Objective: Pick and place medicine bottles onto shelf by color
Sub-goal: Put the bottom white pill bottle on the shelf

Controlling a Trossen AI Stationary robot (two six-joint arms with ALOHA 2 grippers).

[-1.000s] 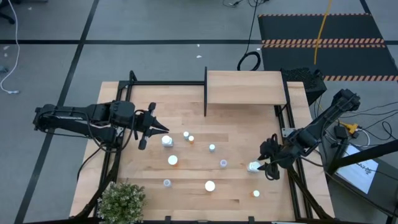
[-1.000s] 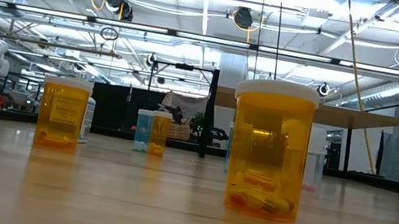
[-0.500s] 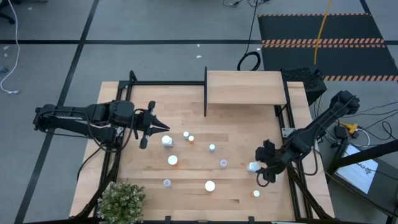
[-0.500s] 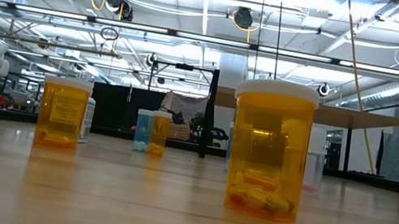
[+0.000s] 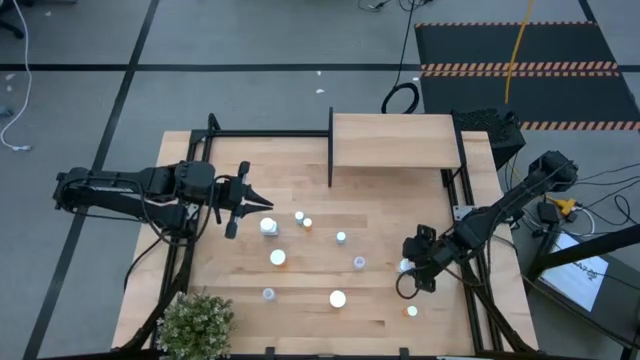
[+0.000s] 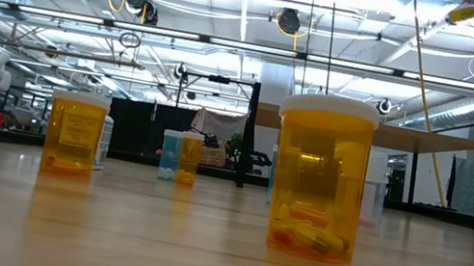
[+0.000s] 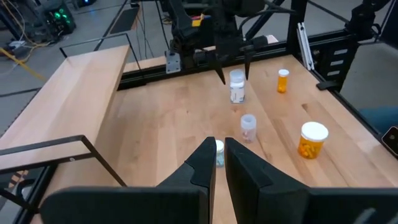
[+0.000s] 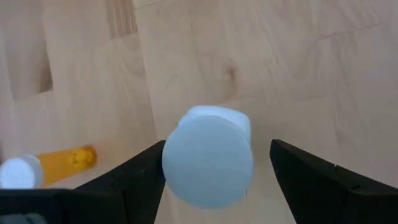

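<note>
table (image 5: pixel 230 300): medicine bottles (image 5: pixel 338 298) scattered; shelf (image 5: pixel 392 140) far edge; plant (image 5: pixel 196 322) corner

The right gripper (image 5: pixel 408 268) now sits farther toward the table's middle and lower over the pale bottle (image 5: pixel 404 266) near the right edge, its fingers (image 8: pixel 317 180) spread wider than a second ago and standing on either side of the white cap.

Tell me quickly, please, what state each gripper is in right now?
Left gripper: shut, holding nothing.
Right gripper: open, fingers either side of a white-capped bottle, not gripping it.
</note>
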